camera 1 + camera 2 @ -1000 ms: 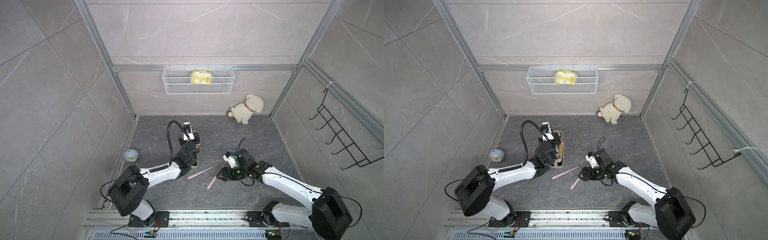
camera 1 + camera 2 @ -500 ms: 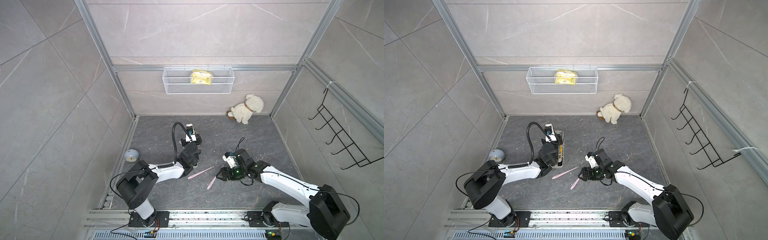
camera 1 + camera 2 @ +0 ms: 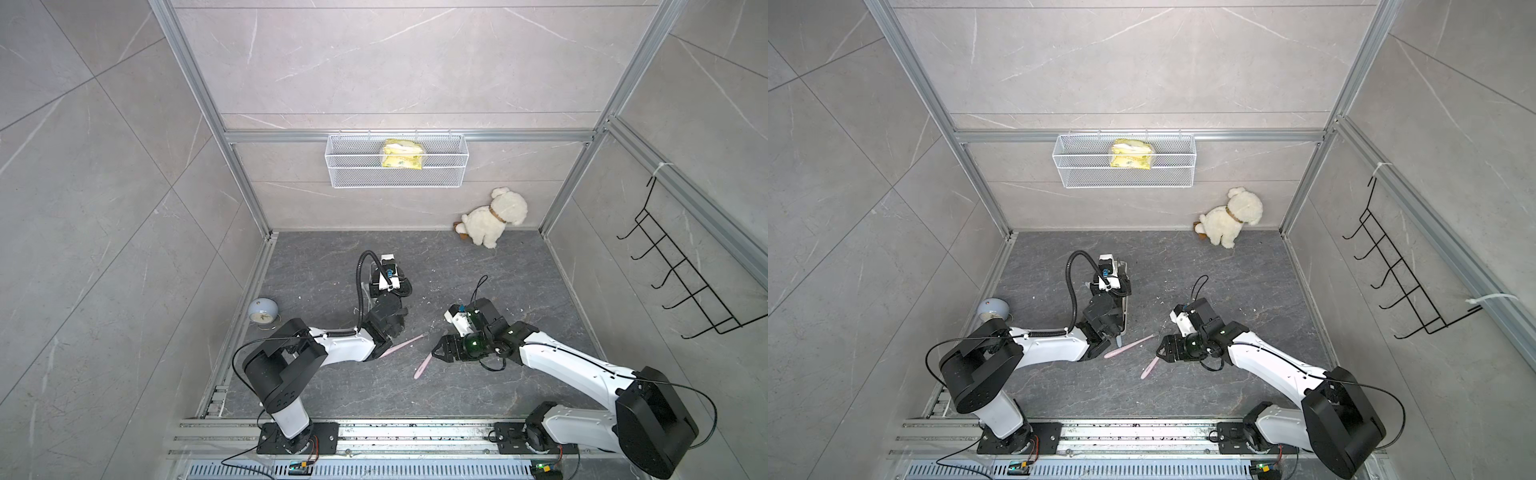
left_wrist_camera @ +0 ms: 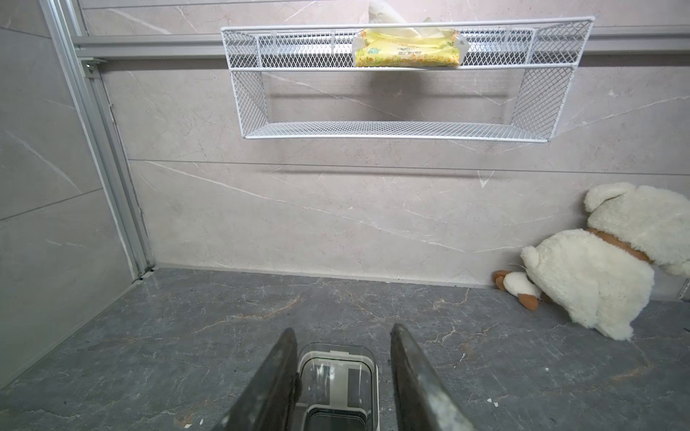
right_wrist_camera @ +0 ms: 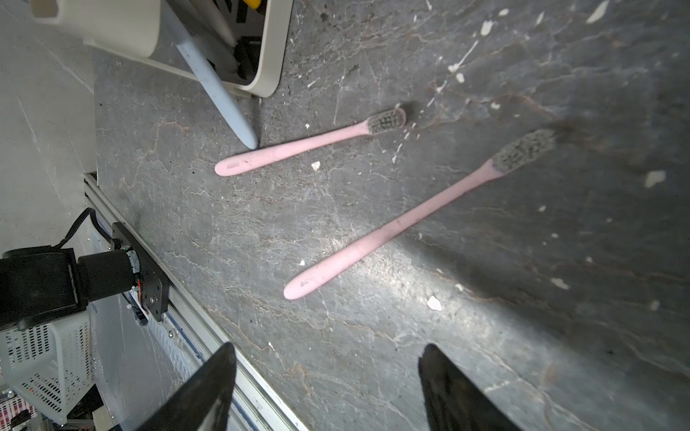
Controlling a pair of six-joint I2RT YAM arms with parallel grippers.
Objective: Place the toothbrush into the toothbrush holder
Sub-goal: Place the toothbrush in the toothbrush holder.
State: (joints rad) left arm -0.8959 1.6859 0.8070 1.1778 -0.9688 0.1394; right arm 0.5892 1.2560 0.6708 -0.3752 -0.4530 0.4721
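Toothbrushes, two pink ones, lie flat on the tabletop (image 5: 485,298) out ahead of my right tool (image 5: 328,346). That tool hangs over the tabletop with its jaws wide and nothing in them. The nearer pink toothbrush (image 5: 410,220) is straight ahead of it. The farther pink toothbrush (image 5: 310,145) lies beyond, apart from the first. A blue-grey toothbrush (image 5: 216,86) leans out of the end of the toothbrush holder (image 5: 274,56), tip down just beside the farther one's handle. My left tool (image 4: 343,328) is partly open and empty, straddling a clear cup (image 4: 336,384) in the holder. One finger (image 4: 280,373) looks to be touching the cup's side.
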